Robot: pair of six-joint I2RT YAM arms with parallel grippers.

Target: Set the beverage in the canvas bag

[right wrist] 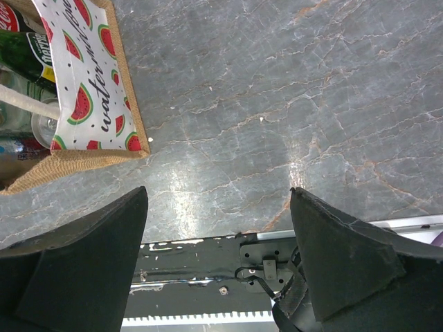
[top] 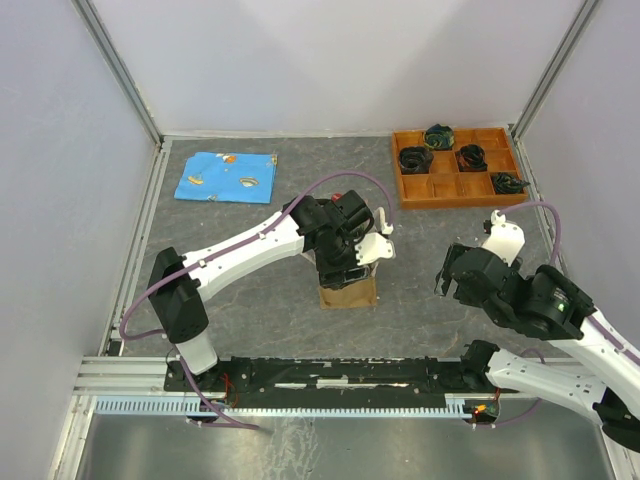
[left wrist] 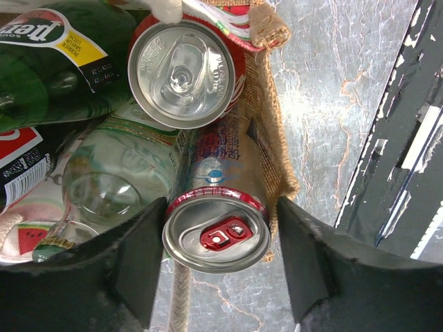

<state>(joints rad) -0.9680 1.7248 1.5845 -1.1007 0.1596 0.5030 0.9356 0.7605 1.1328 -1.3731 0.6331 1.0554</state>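
Observation:
The canvas bag (top: 348, 292) stands mid-table; its watermelon panel shows in the right wrist view (right wrist: 90, 104). In the left wrist view its burlap wall (left wrist: 266, 124) holds a green bottle (left wrist: 48, 62), a clear bottle (left wrist: 118, 180), a red can (left wrist: 181, 69) and a red-tabbed beverage can (left wrist: 216, 235). My left gripper (left wrist: 220, 249) is over the bag (top: 350, 262), its jaws flanking this can's top. The left jaw is at the rim and a small gap with burlap shows on the right. My right gripper (right wrist: 218, 228) is open and empty above bare table, right of the bag (top: 447, 278).
An orange compartment tray (top: 458, 167) with black coiled items sits at the back right. A blue cloth (top: 226, 176) lies at the back left. A black rail (top: 330, 375) runs along the near edge. A rope handle (left wrist: 181, 297) hangs below the can.

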